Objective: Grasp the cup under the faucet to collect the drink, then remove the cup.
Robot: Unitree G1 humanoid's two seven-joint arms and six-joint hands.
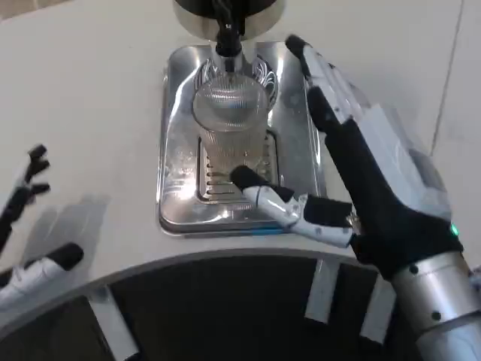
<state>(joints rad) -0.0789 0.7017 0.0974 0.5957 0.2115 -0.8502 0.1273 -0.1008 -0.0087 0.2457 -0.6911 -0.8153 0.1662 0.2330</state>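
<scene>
From my head view I see the cup (231, 124) — clear, ribbed glass — standing upright on the silver drip tray (174, 143), directly under the black faucet (228, 34) that hangs from the round base of the dispenser (197, 16) at the top edge. The cup sits over the slotted grate (214, 184) in the tray's middle. Whether any drink is in it I cannot tell through the glass and the glare.

My right hand (361, 180) is spread wide beside the cup, on its right. The long fingers (323, 75) reach up past the cup's right side toward the dispenser, with a gap between them and the glass, and the thumb (263, 192) stretches across the tray in front of the cup, its black tip close to the cup's base. Nothing is gripped; the hand is open around the cup rather than closed on it. The silver forearm (436, 297) comes in from the lower right corner.

My left hand (30, 226) lies well apart at the left edge, over the bare white table (83, 90), fingers apart and holding nothing.

In the way — the faucet sits just above the cup's rim, and the tray's raised edge rings its base. Below the table's curved front edge, pale struts (323, 293) cross a dark area.
</scene>
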